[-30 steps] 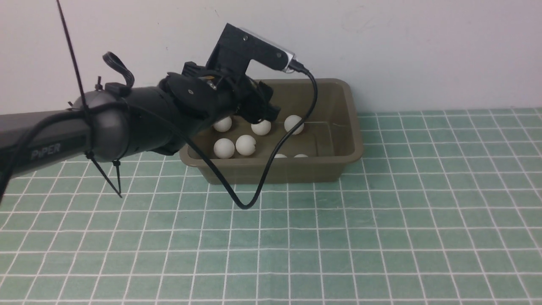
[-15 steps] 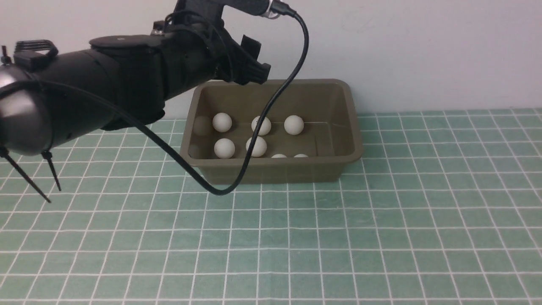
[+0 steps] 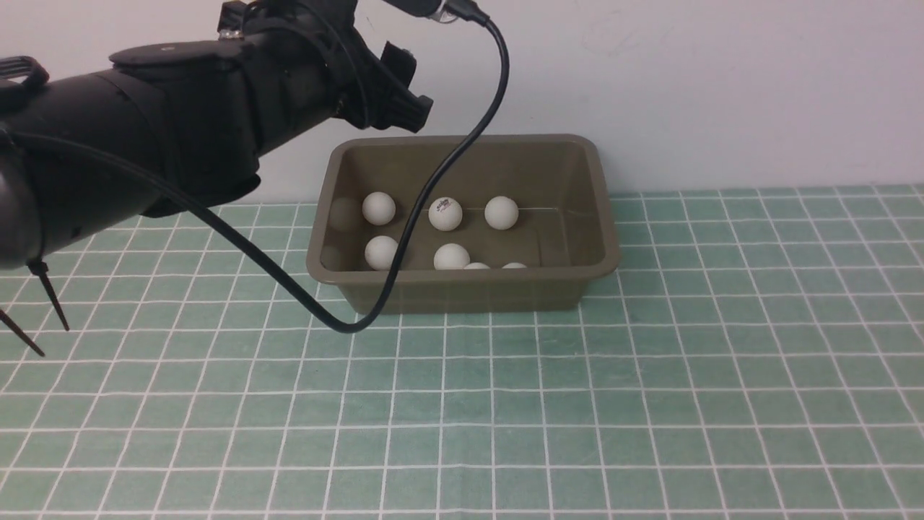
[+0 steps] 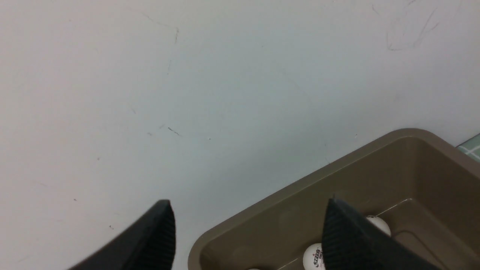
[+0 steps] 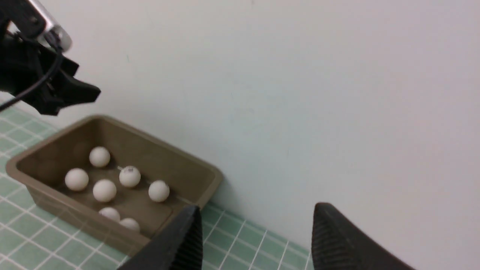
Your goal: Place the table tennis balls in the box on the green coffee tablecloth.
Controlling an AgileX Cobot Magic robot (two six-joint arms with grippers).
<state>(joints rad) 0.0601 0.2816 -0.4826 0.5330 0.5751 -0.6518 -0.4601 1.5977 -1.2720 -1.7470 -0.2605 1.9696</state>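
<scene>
The left gripper (image 3: 404, 108) has lifted clear of the box (image 3: 603, 217); its jaws stand apart, holding nothing. Seven balls (image 3: 445, 214) lie inside the box on the green tablecloth (image 3: 650, 397).

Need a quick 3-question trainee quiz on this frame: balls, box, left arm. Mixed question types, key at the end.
1. Count: how many table tennis balls can be seen in the box?
2. Pick one: the left gripper is A) down inside the box, B) in the air near the box's far left corner, C) resting on the cloth.
3. True or false: its jaws are clamped on a ball.

Key: 1) seven; 2) B; 3) false, the jaws stand apart with nothing between them.
</scene>
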